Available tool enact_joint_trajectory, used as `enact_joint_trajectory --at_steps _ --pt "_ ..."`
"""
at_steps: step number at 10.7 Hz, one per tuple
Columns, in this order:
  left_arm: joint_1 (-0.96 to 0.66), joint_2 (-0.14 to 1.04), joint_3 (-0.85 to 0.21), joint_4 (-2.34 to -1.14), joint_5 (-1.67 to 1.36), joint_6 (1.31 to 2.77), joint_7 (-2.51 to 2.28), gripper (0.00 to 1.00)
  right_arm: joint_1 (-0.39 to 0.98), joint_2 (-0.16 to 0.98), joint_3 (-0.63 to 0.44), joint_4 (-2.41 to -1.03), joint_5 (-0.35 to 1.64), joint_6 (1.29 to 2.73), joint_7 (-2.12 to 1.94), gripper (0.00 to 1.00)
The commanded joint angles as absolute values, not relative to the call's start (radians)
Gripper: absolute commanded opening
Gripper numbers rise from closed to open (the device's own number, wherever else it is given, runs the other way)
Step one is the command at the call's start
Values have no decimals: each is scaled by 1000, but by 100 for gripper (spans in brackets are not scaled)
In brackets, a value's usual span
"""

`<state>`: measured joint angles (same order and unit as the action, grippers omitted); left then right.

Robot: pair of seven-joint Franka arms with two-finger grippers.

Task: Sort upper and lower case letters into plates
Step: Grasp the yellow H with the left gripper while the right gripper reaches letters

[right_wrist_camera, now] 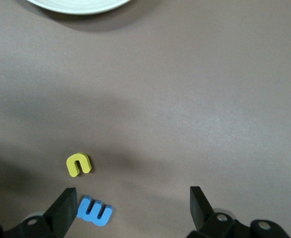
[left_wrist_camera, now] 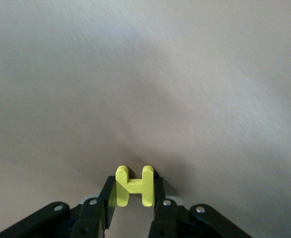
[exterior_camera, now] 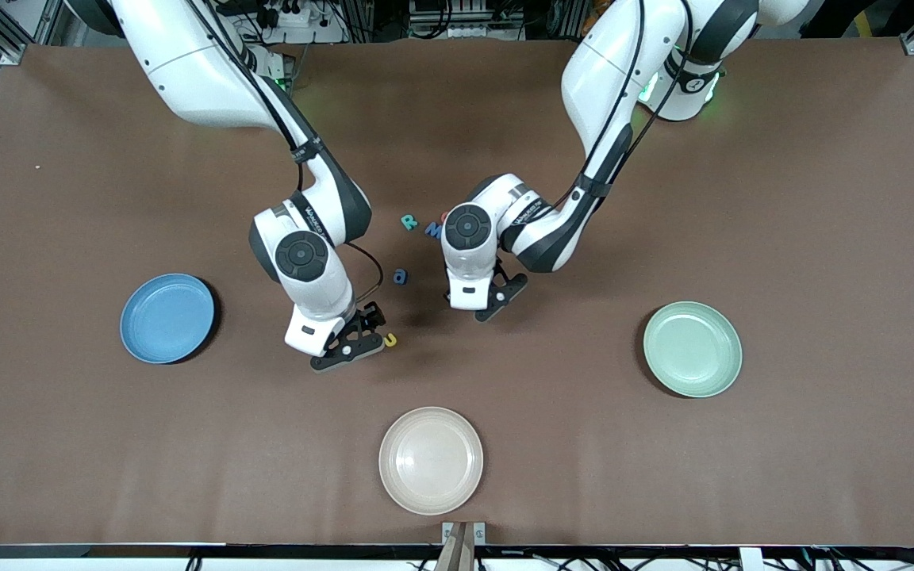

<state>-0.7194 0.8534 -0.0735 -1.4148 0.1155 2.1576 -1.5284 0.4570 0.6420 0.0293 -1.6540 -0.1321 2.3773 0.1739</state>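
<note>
My left gripper (left_wrist_camera: 133, 192) is shut on a yellow H (left_wrist_camera: 134, 185), one finger against each side of the letter, low over the bare table. In the front view the left gripper (exterior_camera: 495, 300) hides the H. My right gripper (right_wrist_camera: 131, 196) is open and above the table, with a blue m (right_wrist_camera: 94, 211) lying just inside one finger and a yellow u (right_wrist_camera: 78, 164) close by. In the front view the yellow u (exterior_camera: 390, 339) lies beside the right gripper (exterior_camera: 355, 342). A blue a (exterior_camera: 400, 276), teal R (exterior_camera: 408, 222) and blue M (exterior_camera: 432, 230) lie between the arms.
The blue plate (exterior_camera: 167, 317) sits toward the right arm's end and the mint green plate (exterior_camera: 693, 349) toward the left arm's end. A cream plate (exterior_camera: 431, 460) lies nearest the front camera. A red letter (exterior_camera: 443, 216) peeks out beside the left arm's wrist.
</note>
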Motion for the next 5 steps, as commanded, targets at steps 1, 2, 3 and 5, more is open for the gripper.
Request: enact_joint_trajectory --at_steps 1,2,3,5 --pt "-625 689 -77 -1430 245 1984 -1453 0 466 641 32 -1671 -126 2399 193 100" --pt "-564 639 -78 -1436 233 1947 -1321 0 477 650 32 -1667 -118 2413 195 100" --pt "-484 597 -78 -1446 207 1915 -1176 0 491 661 32 -1667 -109 2437 215 100" --pt "-349 540 -78 -1503 160 1913 -910 0 511 693 32 -1661 -109 2489 265 100"
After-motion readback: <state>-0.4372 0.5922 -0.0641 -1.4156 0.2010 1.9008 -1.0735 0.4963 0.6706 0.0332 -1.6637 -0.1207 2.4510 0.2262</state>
